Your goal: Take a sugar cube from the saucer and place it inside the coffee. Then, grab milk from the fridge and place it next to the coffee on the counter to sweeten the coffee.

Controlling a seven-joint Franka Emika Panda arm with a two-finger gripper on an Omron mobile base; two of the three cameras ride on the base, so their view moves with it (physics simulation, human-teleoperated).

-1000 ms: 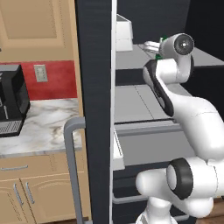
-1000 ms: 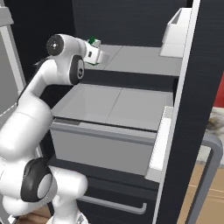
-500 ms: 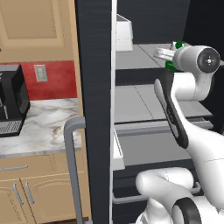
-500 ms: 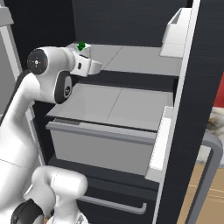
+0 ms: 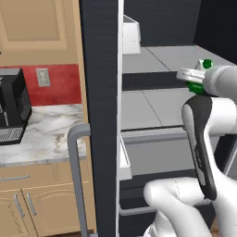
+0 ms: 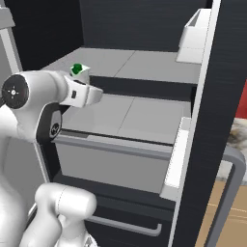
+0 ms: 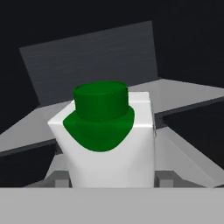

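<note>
Claw swung outward, gripping milk

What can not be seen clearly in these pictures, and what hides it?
- Milk carton: in the hand view its base is cut off at the bottom; in the left base view the arm covers most of it.
- Claw: its tips barely show beside the carton, so contact cannot be confirmed.
- Coffee machine: cut off by the left edge of the left base view.
- Counter: the fridge door hides its right part.
</note>
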